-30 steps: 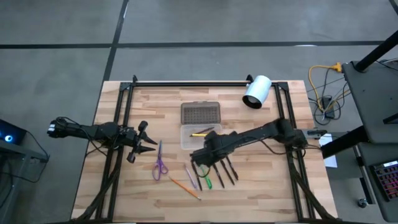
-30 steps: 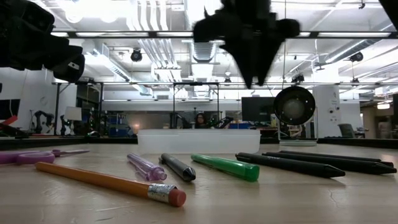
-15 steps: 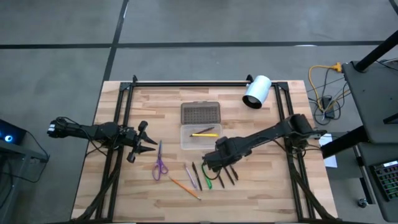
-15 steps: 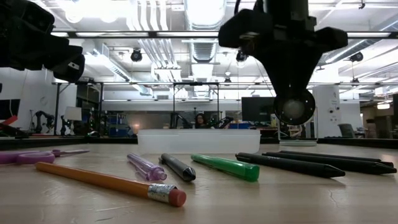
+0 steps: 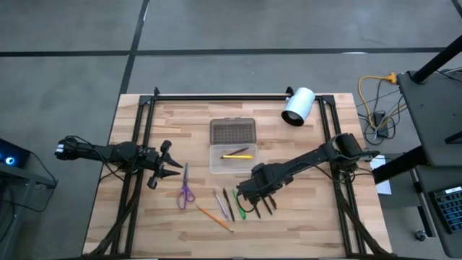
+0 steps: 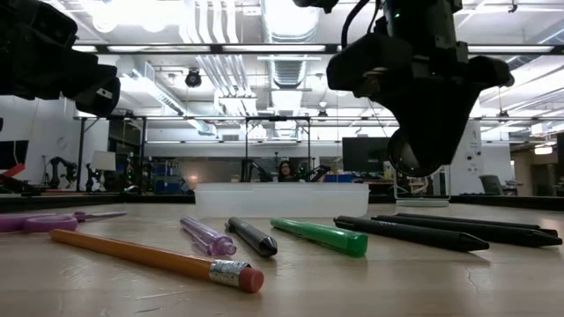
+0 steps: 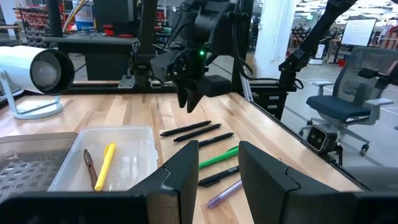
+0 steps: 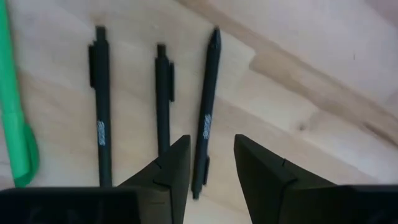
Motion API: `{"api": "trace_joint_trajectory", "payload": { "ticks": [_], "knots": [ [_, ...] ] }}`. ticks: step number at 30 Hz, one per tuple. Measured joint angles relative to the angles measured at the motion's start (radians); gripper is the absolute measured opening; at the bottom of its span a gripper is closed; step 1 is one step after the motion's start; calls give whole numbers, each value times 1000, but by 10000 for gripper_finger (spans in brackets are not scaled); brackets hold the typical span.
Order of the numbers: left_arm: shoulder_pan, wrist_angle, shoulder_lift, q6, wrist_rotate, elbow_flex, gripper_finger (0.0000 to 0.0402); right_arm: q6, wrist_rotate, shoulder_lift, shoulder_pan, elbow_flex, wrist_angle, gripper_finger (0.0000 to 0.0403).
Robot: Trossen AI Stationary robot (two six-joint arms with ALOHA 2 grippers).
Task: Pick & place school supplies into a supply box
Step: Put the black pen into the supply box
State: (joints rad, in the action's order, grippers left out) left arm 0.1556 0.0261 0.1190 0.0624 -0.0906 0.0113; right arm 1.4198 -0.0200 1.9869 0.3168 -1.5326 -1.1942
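Right end effector (image 8: 208, 165) spread above outermost black pen (image 8: 205, 106), left end effector (image 5: 167, 167) spread, idle.

Right wrist view: the green pen (image 8: 13, 118) is cut by the frame edge. High view: the right claw (image 5: 254, 196) covers part of the black pens (image 5: 264, 206).

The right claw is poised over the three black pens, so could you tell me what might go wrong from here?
1. The right claw straddles one black pen, but the neighbouring pen lies close; a finger could land on it or nudge it.
2. The green pen also lies nearby and might get knocked and roll.
3. The pens are thin and flat on the table, so the fingers may scrape the wood.
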Motion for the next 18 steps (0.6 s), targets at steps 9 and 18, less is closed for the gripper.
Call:
{"api": "trace_joint_trajectory", "payload": {
  "ticks": [9, 18],
  "knots": [
    [0, 0, 0, 0, 0, 0, 99, -13, -32, -2, -6, 9, 13, 113],
    [0, 0, 0, 0, 0, 0, 99, -12, -2, -2, -19, 73, 73, 110]
  ]
}}
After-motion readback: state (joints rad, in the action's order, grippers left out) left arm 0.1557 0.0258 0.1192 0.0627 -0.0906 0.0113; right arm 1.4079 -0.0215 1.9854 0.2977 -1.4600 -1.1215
